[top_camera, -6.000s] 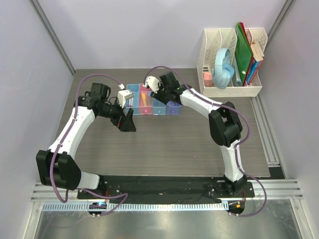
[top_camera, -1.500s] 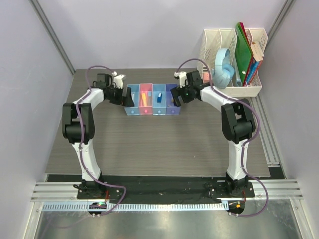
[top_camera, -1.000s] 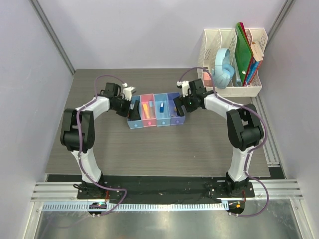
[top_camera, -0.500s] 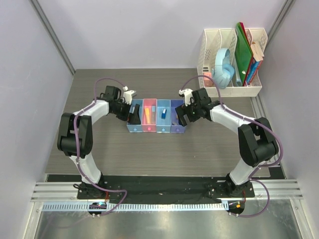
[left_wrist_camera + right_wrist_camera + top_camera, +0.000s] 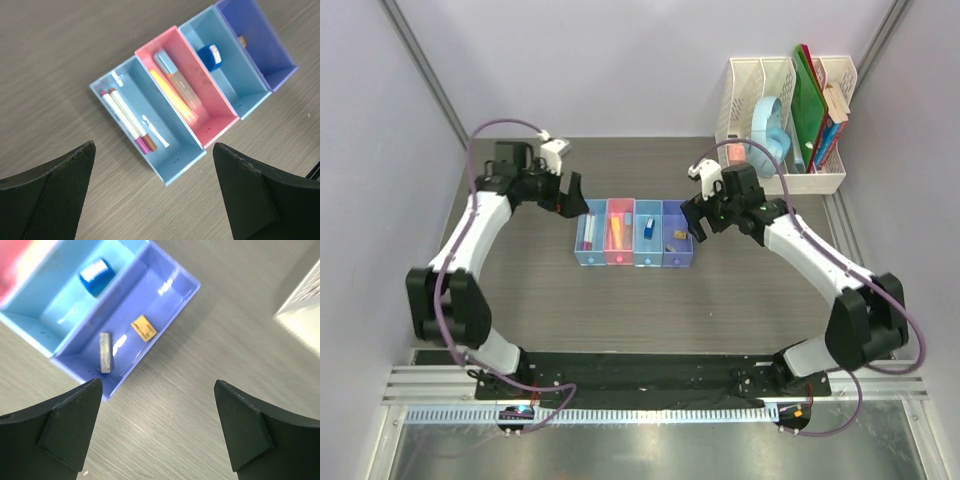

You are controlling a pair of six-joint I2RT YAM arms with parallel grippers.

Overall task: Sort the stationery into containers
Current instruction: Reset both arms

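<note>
Bench carries four joined bins. Left gripper and right gripper, both wide open and empty, hover near row's ends. Pens lie in left blue bin, yellow marker in pink, blue wedge in next, orange block and grey bar in purple.

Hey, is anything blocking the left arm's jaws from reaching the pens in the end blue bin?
Nothing visible. The left gripper has its jaws open, and the pens lie uncovered in their open-topped bin.
</note>
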